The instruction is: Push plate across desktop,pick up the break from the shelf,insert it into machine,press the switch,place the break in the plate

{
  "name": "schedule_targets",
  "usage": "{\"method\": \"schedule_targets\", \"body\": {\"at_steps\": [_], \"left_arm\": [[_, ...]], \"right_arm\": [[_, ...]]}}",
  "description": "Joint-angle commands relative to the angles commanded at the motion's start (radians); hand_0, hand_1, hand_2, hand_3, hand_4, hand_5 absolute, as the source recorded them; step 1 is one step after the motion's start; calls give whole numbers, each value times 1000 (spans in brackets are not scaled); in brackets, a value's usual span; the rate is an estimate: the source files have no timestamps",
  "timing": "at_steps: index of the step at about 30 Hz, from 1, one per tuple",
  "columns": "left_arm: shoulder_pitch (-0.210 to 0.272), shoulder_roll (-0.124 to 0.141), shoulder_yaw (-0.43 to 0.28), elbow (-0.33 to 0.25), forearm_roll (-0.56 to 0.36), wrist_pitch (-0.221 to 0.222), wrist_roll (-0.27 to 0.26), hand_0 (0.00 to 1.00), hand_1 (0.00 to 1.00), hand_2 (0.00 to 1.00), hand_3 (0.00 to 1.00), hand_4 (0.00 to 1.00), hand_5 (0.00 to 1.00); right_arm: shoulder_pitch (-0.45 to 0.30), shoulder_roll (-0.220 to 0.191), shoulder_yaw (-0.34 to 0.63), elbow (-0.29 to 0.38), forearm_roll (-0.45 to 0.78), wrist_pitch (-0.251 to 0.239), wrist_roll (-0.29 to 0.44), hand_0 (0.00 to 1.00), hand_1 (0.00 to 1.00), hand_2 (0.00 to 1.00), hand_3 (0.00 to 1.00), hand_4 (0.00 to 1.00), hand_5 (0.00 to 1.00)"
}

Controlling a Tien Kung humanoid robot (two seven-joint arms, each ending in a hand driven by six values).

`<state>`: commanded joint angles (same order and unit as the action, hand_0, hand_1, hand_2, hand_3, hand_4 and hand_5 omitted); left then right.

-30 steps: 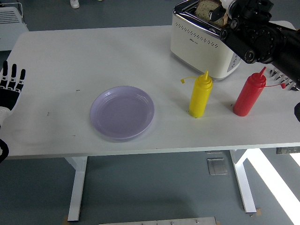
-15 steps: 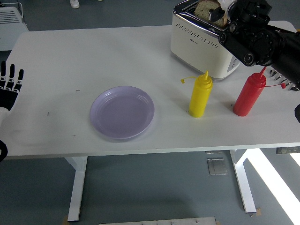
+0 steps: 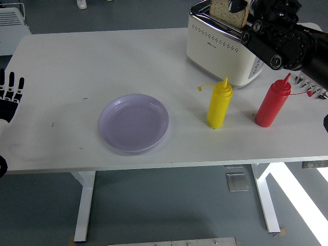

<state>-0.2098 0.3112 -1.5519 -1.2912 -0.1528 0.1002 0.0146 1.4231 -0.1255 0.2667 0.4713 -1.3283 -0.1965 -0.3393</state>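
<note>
The bread slice (image 3: 228,11) stands upright above the toaster (image 3: 223,46), at the far right of the table (image 3: 77,61), with its lower edge at or just inside the slot. The right hand (image 3: 259,13) is at the slice's right edge and appears to grip it there; the fingertips are partly hidden behind the wrist, so the exact contact cannot be confirmed. The slice's flat face looks toward the camera.

The plate (image 3: 134,123) lies empty toward the near edge, well apart from the toaster, to the left of the slice and nearer the robot. The coming move therefore runs leftward and toward the robot (judged from the task). The yellow bottle (image 3: 219,104) stands between toaster and plate; the red bottle (image 3: 272,104) stands right of it.

The left hand (image 3: 9,97) rests at the left edge, fingers extended and empty.
</note>
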Motion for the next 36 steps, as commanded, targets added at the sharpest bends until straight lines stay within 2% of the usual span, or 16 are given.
{"method": "schedule_targets", "body": {"at_steps": [10,14,21,27,32,36], "left_arm": [[9,-3,-6,0,1,0,0,753,684,642,656,696,822],[12,-4,-8,0,1,0,0,753,684,642,657,696,822],[15,-6,-12,-1,1,0,1,753,683,642,658,696,821],[18,-9,-21,-1,2,-1,1,753,682,643,658,696,822],[22,-11,-31,-1,1,-1,2,753,682,642,658,696,821],[24,-12,-34,-2,1,-1,2,752,682,642,658,696,822]], "right_arm": [[-32,-78,182,137,-174,-57,-4,483,524,424,402,207,2],[-57,-116,267,222,-236,-71,-6,481,523,425,401,207,2],[-91,-166,359,358,-298,-84,-14,478,520,426,399,216,2],[-128,-232,371,497,-257,-74,-60,468,516,426,398,214,2],[-163,-304,354,657,-140,-51,-132,465,514,427,399,216,2],[-171,-341,350,781,-44,-26,-184,464,509,428,399,215,2]]}}
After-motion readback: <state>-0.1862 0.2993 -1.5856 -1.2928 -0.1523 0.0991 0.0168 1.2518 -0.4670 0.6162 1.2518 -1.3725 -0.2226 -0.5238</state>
